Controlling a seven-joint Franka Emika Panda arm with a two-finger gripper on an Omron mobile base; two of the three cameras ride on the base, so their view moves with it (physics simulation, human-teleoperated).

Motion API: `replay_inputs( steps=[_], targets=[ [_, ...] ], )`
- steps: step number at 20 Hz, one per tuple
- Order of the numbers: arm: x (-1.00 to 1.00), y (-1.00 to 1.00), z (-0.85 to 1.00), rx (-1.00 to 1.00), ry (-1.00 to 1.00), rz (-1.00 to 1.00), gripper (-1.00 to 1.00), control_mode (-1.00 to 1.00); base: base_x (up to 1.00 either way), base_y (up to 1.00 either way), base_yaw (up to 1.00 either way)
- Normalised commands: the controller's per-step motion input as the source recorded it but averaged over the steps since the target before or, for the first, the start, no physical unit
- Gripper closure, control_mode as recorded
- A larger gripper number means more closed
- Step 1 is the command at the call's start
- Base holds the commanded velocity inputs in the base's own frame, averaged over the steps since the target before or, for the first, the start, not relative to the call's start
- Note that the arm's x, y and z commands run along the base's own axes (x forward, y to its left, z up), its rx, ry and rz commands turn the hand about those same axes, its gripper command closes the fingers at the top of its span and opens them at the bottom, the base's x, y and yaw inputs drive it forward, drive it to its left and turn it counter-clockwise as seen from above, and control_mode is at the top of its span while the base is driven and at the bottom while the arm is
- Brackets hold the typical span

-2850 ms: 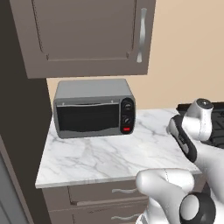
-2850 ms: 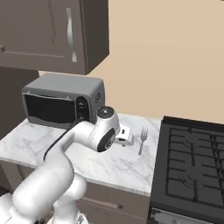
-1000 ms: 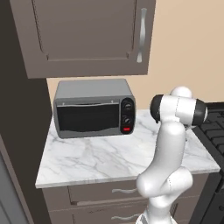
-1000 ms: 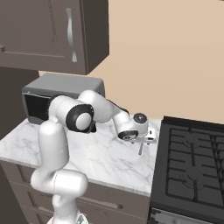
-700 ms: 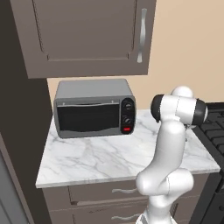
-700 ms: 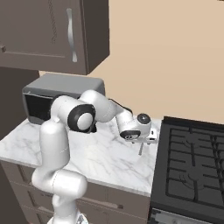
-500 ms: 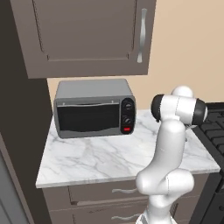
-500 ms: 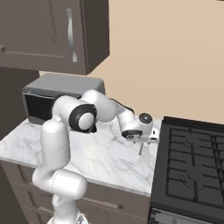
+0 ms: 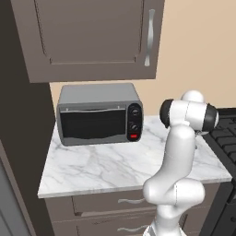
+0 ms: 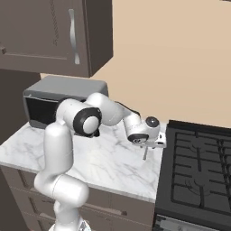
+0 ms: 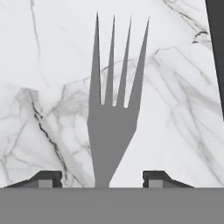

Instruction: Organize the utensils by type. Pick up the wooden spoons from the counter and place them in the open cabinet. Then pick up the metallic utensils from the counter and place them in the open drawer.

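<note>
A silvery-grey metal fork, one of the metallic utensils, lies flat on the white marble counter with its tines pointing away from the hand. My gripper is low over the fork's neck and open. One dark fingertip is on each side, with a gap between each and the metal. In the right base view the gripper hangs over the counter near its right end, and the fork's handle sticks out just below it.
A black stove borders the counter right beside the fork. A grey toaster oven stands at the back left of the counter. Above it hangs a cabinet with its door shut. Drawer fronts below are shut.
The arm has changed its pose to reach over the fork. In the last second the hand edged slightly right and down onto it.
</note>
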Motion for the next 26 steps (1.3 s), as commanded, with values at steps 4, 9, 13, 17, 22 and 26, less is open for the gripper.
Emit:
replay_inputs(
  steps=[4,9,13,17,22,26],
  targets=[
    [-0.01,0.00,-0.17,0.00,0.00,-0.03,1.00,-1.00,0.00,0.00,0.00],
    [-0.15,0.00,0.03,0.05,0.00,-0.01,1.00,-1.00,0.00,0.00,0.00],
    [-0.24,0.01,0.44,0.10,0.01,-0.02,1.00,-1.00,0.00,0.00,0.00],
    [-0.31,0.00,0.77,0.13,-0.02,-0.02,1.00,-1.00,0.00,0.00,0.00],
    [-0.38,0.09,0.92,0.03,-0.04,-0.01,1.00,-1.00,0.00,0.00,0.00],
    [-0.55,0.24,0.76,0.00,-0.05,-0.06,1.00,-1.00,0.00,0.00,0.00]
  ],
)
